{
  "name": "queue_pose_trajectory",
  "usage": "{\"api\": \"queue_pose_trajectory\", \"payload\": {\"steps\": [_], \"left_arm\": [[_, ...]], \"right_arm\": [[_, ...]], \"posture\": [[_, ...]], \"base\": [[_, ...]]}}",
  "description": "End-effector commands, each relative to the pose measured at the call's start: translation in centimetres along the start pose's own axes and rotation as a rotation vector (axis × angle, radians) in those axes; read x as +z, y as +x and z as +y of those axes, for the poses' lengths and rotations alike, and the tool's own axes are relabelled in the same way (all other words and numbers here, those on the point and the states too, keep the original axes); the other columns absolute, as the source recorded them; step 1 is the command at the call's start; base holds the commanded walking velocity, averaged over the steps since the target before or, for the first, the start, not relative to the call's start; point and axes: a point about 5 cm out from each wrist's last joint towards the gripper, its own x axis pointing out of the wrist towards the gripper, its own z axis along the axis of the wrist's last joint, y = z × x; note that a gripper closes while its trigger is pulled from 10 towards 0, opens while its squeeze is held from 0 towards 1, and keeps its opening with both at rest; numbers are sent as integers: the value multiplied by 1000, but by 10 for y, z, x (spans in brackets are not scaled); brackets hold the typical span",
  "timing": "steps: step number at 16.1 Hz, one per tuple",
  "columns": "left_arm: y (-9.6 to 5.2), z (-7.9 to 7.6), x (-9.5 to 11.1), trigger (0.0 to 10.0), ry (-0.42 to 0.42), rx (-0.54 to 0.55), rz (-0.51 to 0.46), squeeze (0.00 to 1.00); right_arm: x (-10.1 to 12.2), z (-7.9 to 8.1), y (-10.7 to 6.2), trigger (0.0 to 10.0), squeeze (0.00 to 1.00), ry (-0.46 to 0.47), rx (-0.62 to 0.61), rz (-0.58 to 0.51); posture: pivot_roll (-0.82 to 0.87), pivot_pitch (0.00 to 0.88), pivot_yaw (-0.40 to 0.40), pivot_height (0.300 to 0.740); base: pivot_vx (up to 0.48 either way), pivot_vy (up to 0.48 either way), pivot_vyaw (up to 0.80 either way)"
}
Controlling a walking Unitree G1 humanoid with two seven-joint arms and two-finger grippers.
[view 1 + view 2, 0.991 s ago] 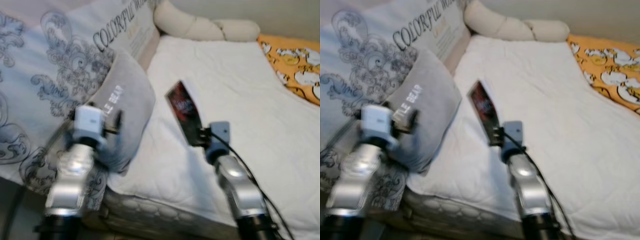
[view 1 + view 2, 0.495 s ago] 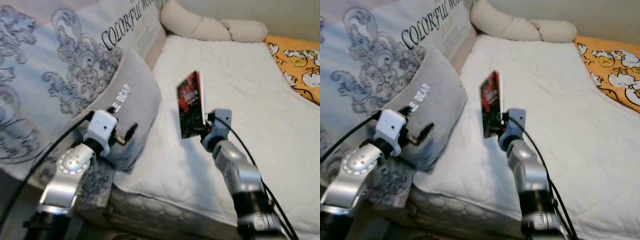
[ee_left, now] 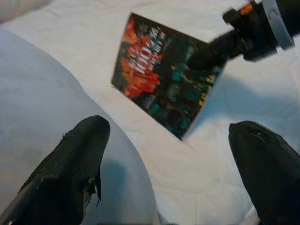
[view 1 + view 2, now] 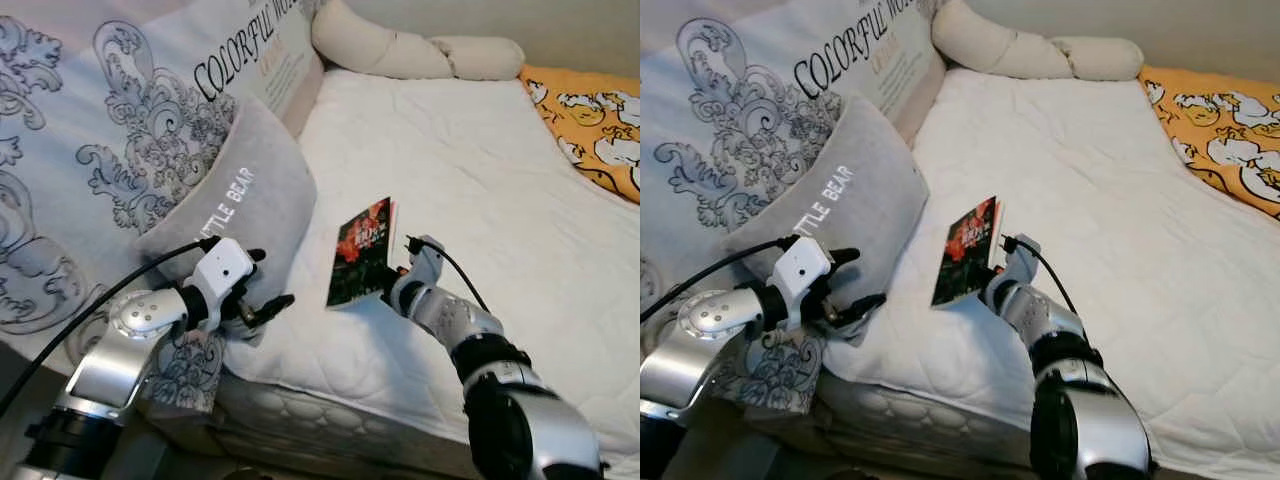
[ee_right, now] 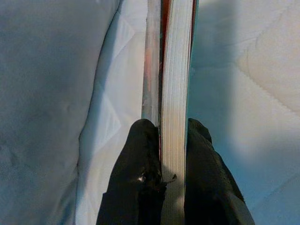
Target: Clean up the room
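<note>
A paperback book [image 4: 361, 253] with a dark red and black cover hangs tilted above the white mattress [image 4: 480, 170]. My right gripper [image 4: 393, 273] is shut on its lower edge; in the right wrist view both black fingers [image 5: 140, 178] clamp the pages of the book [image 5: 171, 70]. My left gripper [image 4: 262, 282] is open beside the grey pillow [image 4: 235, 205] printed LITTLE BEAR, a short way left of the book. In the left wrist view its fingertips [image 3: 79, 154] frame the book [image 3: 164, 79], apart from it.
A large patterned cushion [image 4: 120, 130] printed COLORFUL leans along the left. A cream bolster [image 4: 400, 50] lies at the head of the bed. An orange patterned blanket [image 4: 590, 110] covers the far right. The mattress edge [image 4: 330, 410] runs below my arms.
My right gripper has lowered and tilted the book toward the left arm. My left gripper has moved right, closer to the book, and its fingers stand open. The camera has shifted slightly.
</note>
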Motion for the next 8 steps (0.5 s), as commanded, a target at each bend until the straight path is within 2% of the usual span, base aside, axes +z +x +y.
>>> {"api": "queue_pose_trajectory", "payload": {"steps": [1,4,5,6,8], "left_arm": [[0,0,-1,10000,5,-32,26,337],[-4,-8,-10,10000,7,-86,90,333],[-6,-9,-11,10000,0,-77,99,333],[-6,-9,-12,10000,-1,-74,101,333],[-6,-10,-13,10000,-2,-71,103,329]], "right_arm": [[-3,1,2,10000,0,1,-12,8],[2,-6,1,10000,4,-10,-67,-18],[5,-9,1,10000,345,-2,-74,-30],[5,-10,1,10000,871,-12,-81,-29],[5,-18,-1,10000,1000,-17,-116,-38]], "posture": [[-26,0,18,740],[1,0,-8,740],[4,0,-14,740],[6,0,-17,740],[6,0,-21,740]], "base": [[0,0,0],[0,0,0],[0,0,0],[0,0,0],[0,0,0]]}}
